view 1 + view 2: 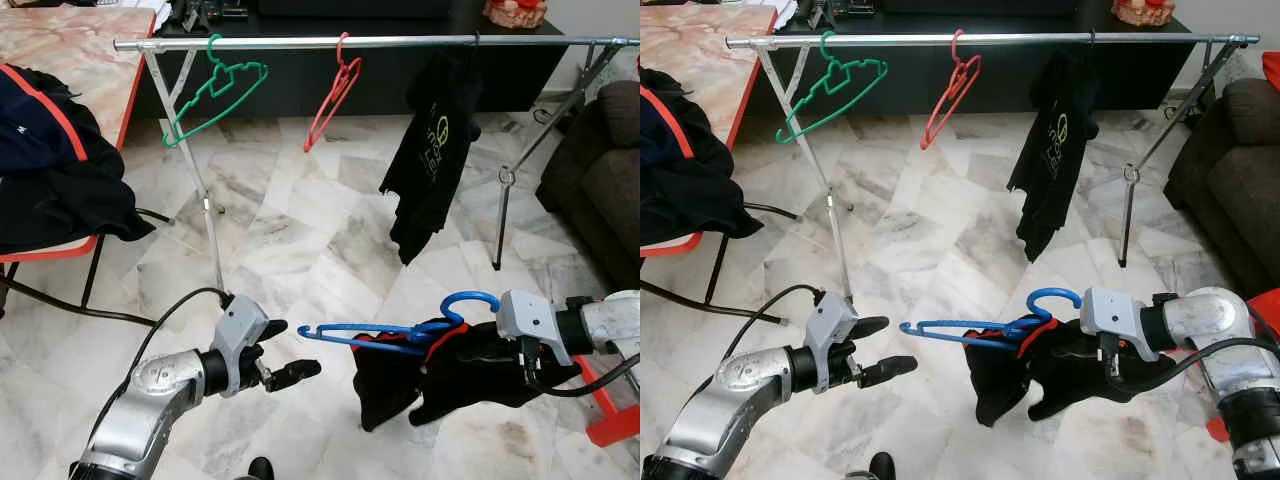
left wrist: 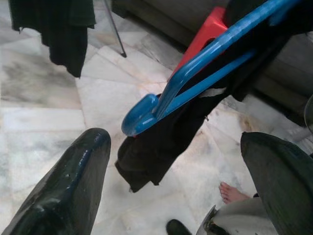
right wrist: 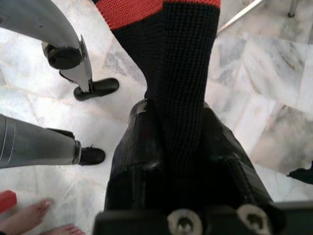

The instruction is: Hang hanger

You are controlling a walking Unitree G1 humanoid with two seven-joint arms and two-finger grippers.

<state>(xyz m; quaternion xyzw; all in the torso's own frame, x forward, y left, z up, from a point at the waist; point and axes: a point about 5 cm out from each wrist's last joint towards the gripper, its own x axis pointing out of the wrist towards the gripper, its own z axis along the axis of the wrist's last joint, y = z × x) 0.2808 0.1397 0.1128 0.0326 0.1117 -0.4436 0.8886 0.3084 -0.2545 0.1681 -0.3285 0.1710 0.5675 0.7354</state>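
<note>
Blue hanger point(image 1: 385, 336) held low, well below rail point(image 1: 400, 43).
Left gripper point(image 1: 285, 352) spread wide, empty, just beside hanger tip; right gripper point(image 3: 181, 147) pinched on black garment point(image 1: 420, 385) only. Likely slip of hanger from cloth during lift.

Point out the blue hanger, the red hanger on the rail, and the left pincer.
blue hanger point(image 1: 474, 299): left eye view, on its curved hook.
red hanger point(image 1: 330, 102): left eye view, on its sloping arm below the rail.
left pincer point(image 1: 292, 352): left eye view, midway between the two black fingertips.
</note>
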